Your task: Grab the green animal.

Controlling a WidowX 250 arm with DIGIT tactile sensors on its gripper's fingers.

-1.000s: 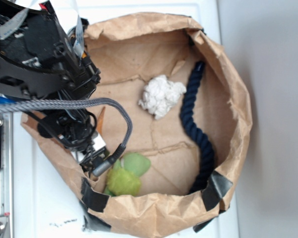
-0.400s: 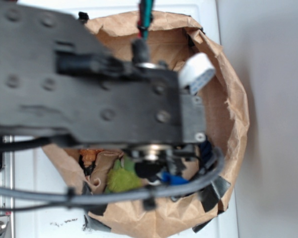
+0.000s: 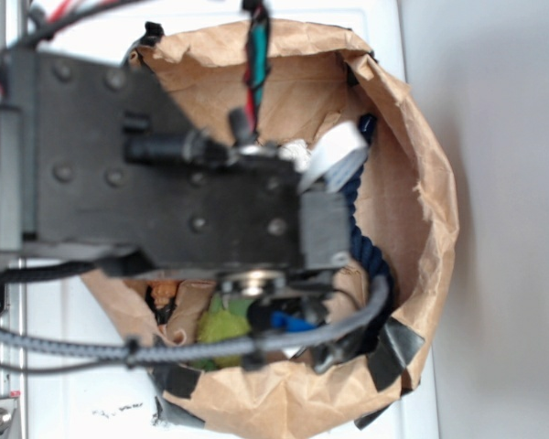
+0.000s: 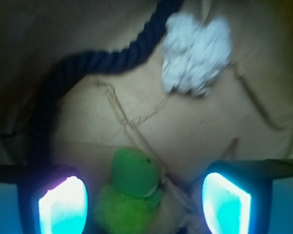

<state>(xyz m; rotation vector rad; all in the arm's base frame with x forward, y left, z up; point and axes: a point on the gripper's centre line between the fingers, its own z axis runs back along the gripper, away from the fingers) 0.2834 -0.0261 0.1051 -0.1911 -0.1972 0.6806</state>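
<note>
The green animal [image 4: 132, 192] sits btwn my fingers [image 4: 62, 204], which are spread wide apart, not touching it; rope [image 4: 88, 63] & paper ball [image 4: 198, 53] beyond.

One green animal [image 4: 129, 190], one white paper ball [image 4: 198, 52], one dark blue rope [image 4: 78, 73] and one orange shell [image 3: 166, 293] lie in one brown paper bag [image 3: 421, 229]. One gripper [image 4: 144, 200] shows two fingers [image 4: 63, 204].

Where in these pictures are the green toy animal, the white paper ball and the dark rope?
green animal [image 4: 134, 173], wrist view, on its smooth paler head.
white paper ball [image 4: 198, 51], wrist view, on its crumpled middle.
dark rope [image 4: 107, 56], wrist view, on its twisted strand.
</note>
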